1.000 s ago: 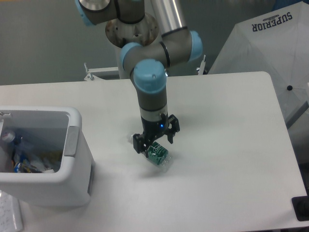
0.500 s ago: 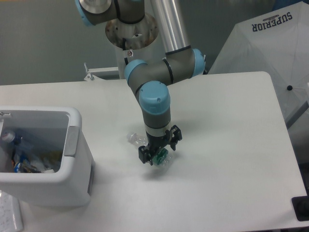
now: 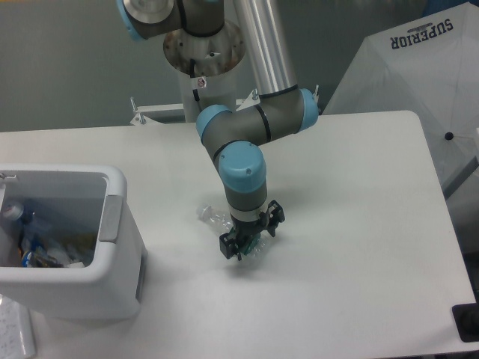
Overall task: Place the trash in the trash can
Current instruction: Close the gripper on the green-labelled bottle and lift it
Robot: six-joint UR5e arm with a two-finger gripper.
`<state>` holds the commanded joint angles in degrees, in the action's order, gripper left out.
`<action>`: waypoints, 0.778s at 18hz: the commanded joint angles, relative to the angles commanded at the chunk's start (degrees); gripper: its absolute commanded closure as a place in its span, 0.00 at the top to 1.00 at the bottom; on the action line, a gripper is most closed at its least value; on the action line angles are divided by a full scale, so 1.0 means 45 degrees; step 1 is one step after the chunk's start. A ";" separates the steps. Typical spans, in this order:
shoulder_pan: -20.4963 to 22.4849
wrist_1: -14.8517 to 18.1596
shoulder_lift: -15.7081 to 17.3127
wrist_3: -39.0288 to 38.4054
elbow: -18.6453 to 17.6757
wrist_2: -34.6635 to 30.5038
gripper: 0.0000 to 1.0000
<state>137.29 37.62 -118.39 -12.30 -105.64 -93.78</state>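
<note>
1. The white trash can (image 3: 112, 247) stands at the counter's (image 3: 359, 224) left edge, near the front corner, with a grey strip on the wall facing the arm.
2. Inside the trash can lies a jumble of discarded items (image 3: 41, 243); a clear bottle top shows near its left side, and the rest is too blurred to name.
3. The gripper (image 3: 251, 238) points down at the middle of the counter, low over the surface.
4. Its dark fingers (image 3: 227, 244) are closed in around the green-label bottle (image 3: 248, 245), which shows as a green patch between them with clear plastic sticking out below.
5. The clear neck of the same bottle shows just left of the gripper, well apart from the trash can.
</note>
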 joint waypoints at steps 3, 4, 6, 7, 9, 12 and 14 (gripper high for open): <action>0.0000 -0.0039 -0.0020 -0.0019 0.0000 0.0019 0.83; 0.0000 -0.0020 0.0000 -0.0020 -0.0019 0.0058 0.81; 0.0000 -0.0020 0.0000 -0.0020 -0.0078 0.0058 0.78; 0.0000 -0.0039 0.0019 -0.0020 -0.0078 0.0078 0.77; 0.0000 -0.0039 0.0039 -0.0020 -0.0039 0.0097 0.76; -0.0020 -0.0059 0.0058 0.0000 -0.0020 0.0117 0.72; -0.0020 -0.0059 0.0078 0.0039 0.0000 0.0117 0.72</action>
<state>137.20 37.35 -118.04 -12.13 -105.64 -93.25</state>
